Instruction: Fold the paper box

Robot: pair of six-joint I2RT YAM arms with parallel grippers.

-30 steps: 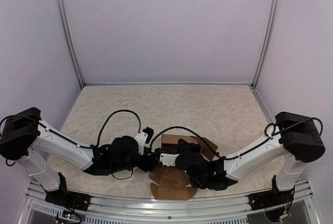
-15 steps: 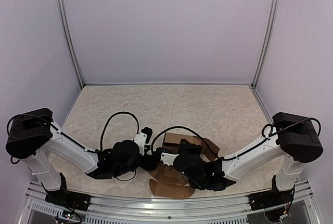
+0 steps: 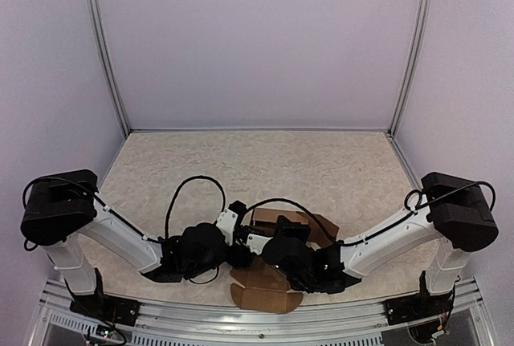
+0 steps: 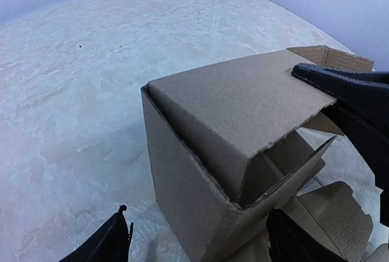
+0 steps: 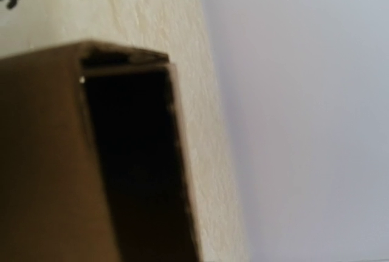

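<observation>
The paper box (image 3: 268, 217), plain brown cardboard, stands half formed between the two arms near the table's front edge, with loose flaps (image 3: 265, 288) spread flat in front of it. In the left wrist view the paper box (image 4: 200, 171) has its top flap folded over and one side open. My left gripper (image 4: 203, 245) is open, with the box's near corner between its fingertips and a gap on each side. My right gripper (image 3: 267, 243) is shut on the box's far flap; one of its black fingers (image 4: 346, 82) lies on that flap. Cardboard (image 5: 42, 152) fills the left part of the right wrist view and hides the fingers.
The beige stone-patterned table (image 3: 241, 161) stretches behind the box to pale walls with metal corner posts (image 3: 104, 49). A metal rail (image 3: 257, 326) runs along the near edge between the arm bases. Black cables (image 3: 189, 189) loop above both wrists.
My left arm has swung right, closer to the box, and its jaws have spread wider. The right gripper has kept its hold and barely moved.
</observation>
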